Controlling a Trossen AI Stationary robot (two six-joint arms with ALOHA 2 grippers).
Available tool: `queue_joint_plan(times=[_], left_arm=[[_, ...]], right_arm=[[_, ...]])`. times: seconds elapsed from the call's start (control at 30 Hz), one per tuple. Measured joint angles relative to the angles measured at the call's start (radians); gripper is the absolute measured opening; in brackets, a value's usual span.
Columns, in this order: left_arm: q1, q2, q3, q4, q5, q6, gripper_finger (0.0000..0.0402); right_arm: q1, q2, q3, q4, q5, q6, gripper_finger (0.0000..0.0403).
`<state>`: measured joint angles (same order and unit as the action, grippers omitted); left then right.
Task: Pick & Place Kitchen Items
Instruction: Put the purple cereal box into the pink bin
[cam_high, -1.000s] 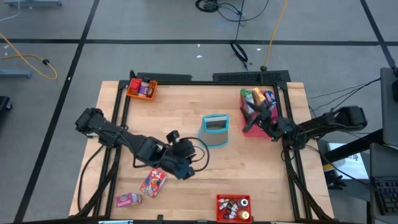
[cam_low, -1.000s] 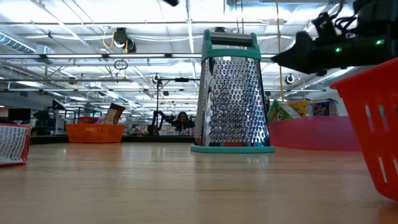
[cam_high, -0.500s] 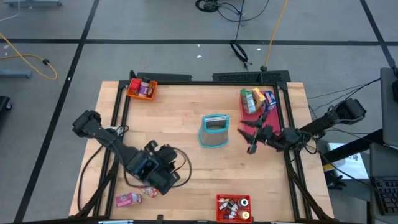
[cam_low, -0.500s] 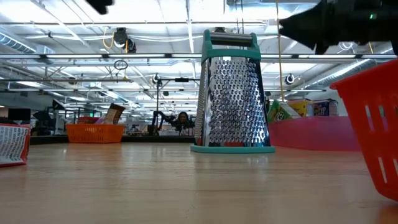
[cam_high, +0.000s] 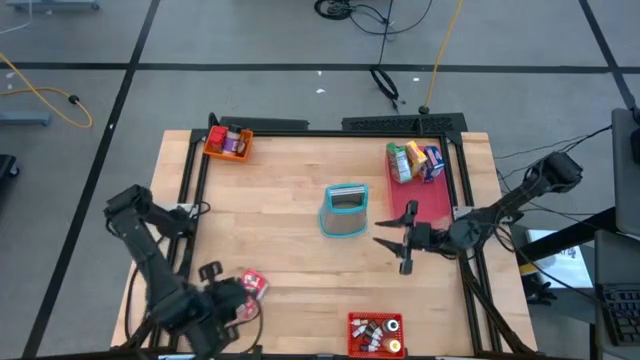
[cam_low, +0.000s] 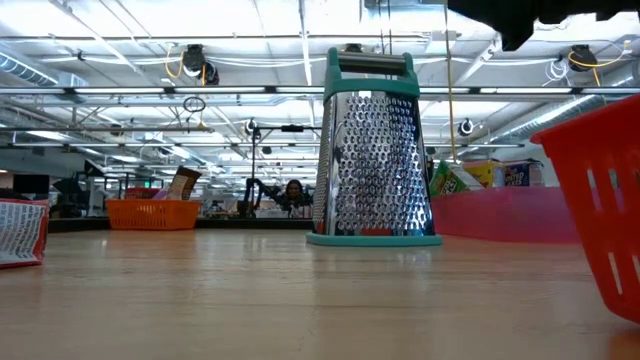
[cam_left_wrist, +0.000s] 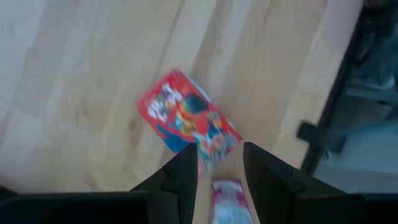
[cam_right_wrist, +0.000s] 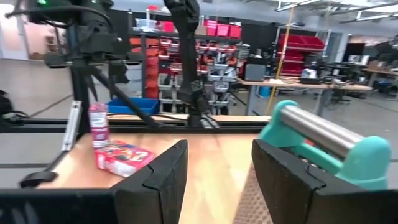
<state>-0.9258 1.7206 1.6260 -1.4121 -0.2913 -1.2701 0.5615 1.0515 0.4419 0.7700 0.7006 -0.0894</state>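
Hovering over red snack packet, left gripper was nearer; fingers spread, empty, packet just ahead, long side slanted across gap

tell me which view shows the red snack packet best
The left wrist view: the red snack packet lies flat beyond the open left gripper. The high view shows it small, the right wrist view far off, the low view maybe only an edge.

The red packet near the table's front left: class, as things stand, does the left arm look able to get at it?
Probably yes: the left pincer hangs open just above the red packet, with nothing between them.
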Motion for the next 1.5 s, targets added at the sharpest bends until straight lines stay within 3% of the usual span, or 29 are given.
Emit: queue_joint_plan(times=[0.23, 0.4, 0.67, 0.83, 1.1, 1.5], left_arm=[[-0.069, 0.000, 0.000, -0.042, 0.033, -0.154, 0.0127], [-0.120, 0.000, 0.000, -0.040, 0.120, -0.312, 0.0127], [-0.193, 0.000, 0.000, -0.041, 0.126, -0.490, 0.0128], [-0.224, 0.000, -0.032, -0.026, 0.126, -0.569, 0.0152], [-0.249, 0.000, -0.100, 0.072, 0.130, -0.495, 0.0197], [-0.253, -0.001, -0.183, 0.087, 0.186, -0.414, 0.0192]], right_arm=[[0.062, 0.034, 0.000, 0.000, 0.000, 0.029, 0.0171], [0.076, 0.049, 0.000, 0.019, 0.000, 0.025, 0.0171], [0.076, 0.049, 0.000, 0.015, 0.000, 0.026, 0.0171], [0.076, 0.049, 0.000, -0.019, 0.000, 0.050, 0.0171], [0.075, 0.049, 0.000, -0.019, 0.000, 0.051, 0.0171], [0.075, 0.049, 0.000, -0.019, 0.000, 0.078, 0.0171]])
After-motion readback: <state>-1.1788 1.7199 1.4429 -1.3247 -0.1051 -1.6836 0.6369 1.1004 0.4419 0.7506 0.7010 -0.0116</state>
